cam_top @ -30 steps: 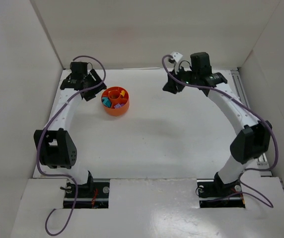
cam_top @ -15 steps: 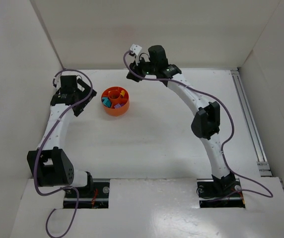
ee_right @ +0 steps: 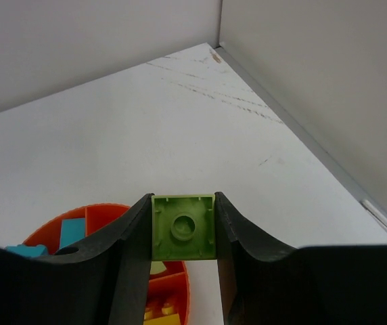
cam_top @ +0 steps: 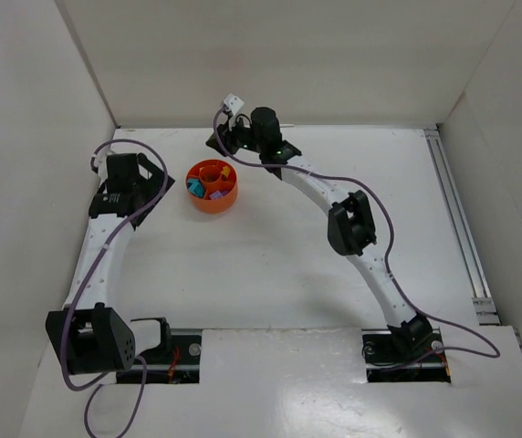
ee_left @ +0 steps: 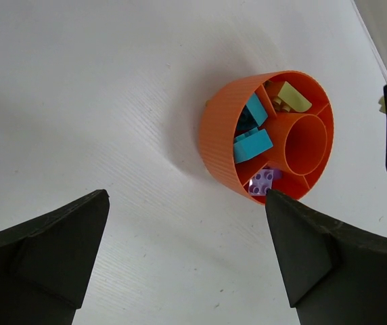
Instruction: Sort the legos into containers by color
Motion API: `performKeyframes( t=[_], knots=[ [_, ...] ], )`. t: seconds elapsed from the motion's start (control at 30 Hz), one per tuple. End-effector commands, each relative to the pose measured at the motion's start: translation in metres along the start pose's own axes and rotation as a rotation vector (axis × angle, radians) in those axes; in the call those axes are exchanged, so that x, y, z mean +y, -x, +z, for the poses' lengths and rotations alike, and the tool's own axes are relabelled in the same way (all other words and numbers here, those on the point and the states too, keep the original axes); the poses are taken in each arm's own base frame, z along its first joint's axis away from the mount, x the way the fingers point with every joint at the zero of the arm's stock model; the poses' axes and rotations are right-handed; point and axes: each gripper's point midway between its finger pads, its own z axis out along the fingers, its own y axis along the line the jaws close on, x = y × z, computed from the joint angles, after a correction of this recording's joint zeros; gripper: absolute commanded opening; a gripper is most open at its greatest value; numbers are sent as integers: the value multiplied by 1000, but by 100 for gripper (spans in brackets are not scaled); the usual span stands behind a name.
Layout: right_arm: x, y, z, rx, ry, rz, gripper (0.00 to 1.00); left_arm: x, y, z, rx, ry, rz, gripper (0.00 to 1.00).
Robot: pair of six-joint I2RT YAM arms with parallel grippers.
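Right fingers (ee_right: 134, 233) grasp a lime green lego (ee_right: 183, 227) near the orange dish (ee_left: 217, 145); left fingers (ee_left: 51, 237), released, hang spread above the tabletop (ee_left: 78, 101).

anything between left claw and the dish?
Nothing. The left wrist view shows only bare white table between the open left claw and the orange dish.

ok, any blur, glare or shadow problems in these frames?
Top external: even light, no glare, legos in the dish barely resolvable. Left wrist: dish sharp, soft shadow beside it, fingers featureless black. Right wrist: lime green brick in focus.
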Motion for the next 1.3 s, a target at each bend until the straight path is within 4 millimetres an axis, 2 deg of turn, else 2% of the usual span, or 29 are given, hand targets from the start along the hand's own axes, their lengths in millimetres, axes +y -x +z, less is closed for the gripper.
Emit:
performKeyframes(
  t=[0.0,0.03,0.07,0.1,0.13,0.17,0.23,0.3,0.33,0.4,0.43,0.53,0.57,0.6,0.63,0.77,0.8,0.9,0.93,1.07,1.2,1.27],
  knots=[
    [14,53,11,-199,33,-24,0,-1,2,0,-21,-23,18,100],
    [22,63,13,-226,46,-38,0,0,1,0,-26,-28,26,100],
    [20,57,15,-219,34,-32,0,2,-4,2,-8,-29,28,100],
    [28,60,18,-230,46,-37,0,0,-2,2,-15,-37,27,100],
    [33,53,22,-222,44,-31,0,1,-7,4,-2,-42,40,100],
    [33,55,22,-233,44,-36,0,-2,-4,2,-16,-57,38,100],
    [40,49,26,-225,55,-31,0,3,-11,5,4,-50,40,100],
    [40,41,28,-215,55,-27,0,2,-10,2,-3,-56,48,100],
    [47,37,31,-206,65,-12,0,4,-11,5,-2,-55,48,100],
    [47,26,32,-185,65,-2,0,3,-12,5,-1,-55,38,100],
    [55,22,34,-177,87,1,0,3,-12,5,-1,-55,38,100],
    [57,3,35,-137,96,18,0,7,-12,5,0,-41,38,100],
    [64,6,35,-137,105,18,0,8,-11,5,-7,-35,38,100],
    [65,-7,36,-107,105,32,0,8,-11,5,-7,-35,38,100],
    [65,-3,34,-109,105,31,0,9,-13,5,0,-28,39,100],
    [66,-12,33,-88,105,40,0,13,-14,7,0,-15,31,100],
    [66,-5,32,-97,105,37,0,13,-14,7,0,-15,31,100],
    [68,-10,31,-84,114,42,0,13,-14,7,0,-15,31,100],
    [69,-15,31,-74,114,47,2,13,-14,7,0,-15,31,100],
    [72,-15,30,-74,134,46,19,15,-17,8,6,-9,31,100],
    [74,-2,27,-90,145,37,30,14,-18,8,14,-16,31,100],
    [74,-2,27,-91,144,28,32,14,-18,8,14,-16,31,100]
  ],
)
